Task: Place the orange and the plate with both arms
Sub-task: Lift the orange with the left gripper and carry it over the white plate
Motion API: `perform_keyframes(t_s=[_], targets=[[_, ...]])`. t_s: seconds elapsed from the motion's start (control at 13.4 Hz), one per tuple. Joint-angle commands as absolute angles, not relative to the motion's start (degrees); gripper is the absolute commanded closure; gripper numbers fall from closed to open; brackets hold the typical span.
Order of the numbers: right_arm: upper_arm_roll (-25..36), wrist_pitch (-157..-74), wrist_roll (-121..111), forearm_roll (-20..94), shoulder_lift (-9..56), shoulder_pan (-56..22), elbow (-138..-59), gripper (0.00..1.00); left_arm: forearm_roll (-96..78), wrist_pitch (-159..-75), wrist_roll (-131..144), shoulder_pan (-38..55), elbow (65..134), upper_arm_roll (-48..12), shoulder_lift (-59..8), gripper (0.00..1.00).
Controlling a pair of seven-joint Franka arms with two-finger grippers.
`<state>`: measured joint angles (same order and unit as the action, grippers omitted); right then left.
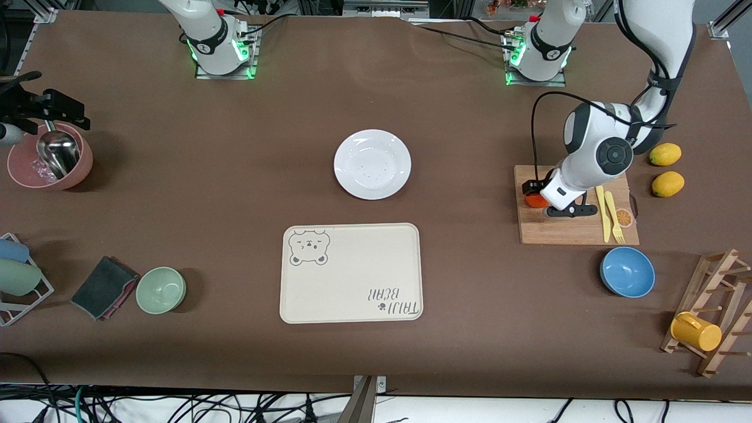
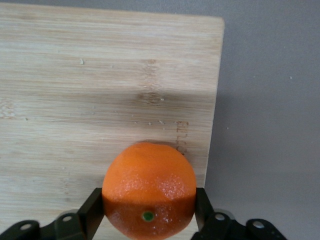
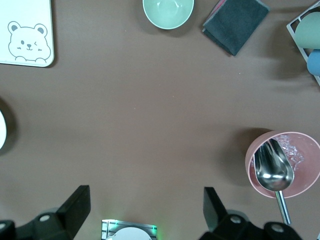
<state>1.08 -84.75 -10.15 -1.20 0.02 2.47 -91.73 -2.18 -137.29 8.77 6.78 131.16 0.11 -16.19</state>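
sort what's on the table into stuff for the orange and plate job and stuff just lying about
For the job:
- orange, on the cutting board, between the left tool's fingers
- plate, mid-table
- right tool, open, waiting up high

Just lying about:
- bear tray
- two lemons
- blue bowl
- green bowl
- pink bowl with scoop
- yellow mug
- dark cloth

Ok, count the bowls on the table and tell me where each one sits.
3. The pink bowl with a metal scoop sits at the right arm's end. The green bowl lies beside the dark cloth. The blue bowl is just nearer the camera than the cutting board.
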Motion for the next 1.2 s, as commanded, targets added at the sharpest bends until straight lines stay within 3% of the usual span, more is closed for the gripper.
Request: perform_keyframes(t_s=[0.0, 0.15, 0.45, 0.82, 1.12], targets=[[0.79, -84.38, -10.63, -0.26, -0.79, 3.25, -92.37, 0.00, -2.46, -137.47, 8.53, 7.29, 131.40, 0.62, -15.82, 0.79], [0.79, -84.37, -10.63, -0.26, -0.79, 3.25, -92.37, 0.00, -2.72, -135.63, 9.40, 7.29, 130.96, 0.62, -13.55, 0.88], [0.79, -84.38, -10.63, -0.26, -0.79, 3.25, -92.37, 0.00, -6.65, -133.16, 9.49, 11.32, 130.43, -0.52, -8.27, 0.90], [0.79, -84.46, -10.63, -0.26, -0.79, 3.34, -92.37, 0.00, -10.72, -133.07, 16.76, 24.23, 128.15, -0.88, -7.03, 0.95], [0.79, -84.37, -10.63, -0.26, -0.79, 3.34, -92.37, 0.00, -13.34, -133.15, 28.62, 34.86, 121.31, -1.58, -11.15, 0.94]])
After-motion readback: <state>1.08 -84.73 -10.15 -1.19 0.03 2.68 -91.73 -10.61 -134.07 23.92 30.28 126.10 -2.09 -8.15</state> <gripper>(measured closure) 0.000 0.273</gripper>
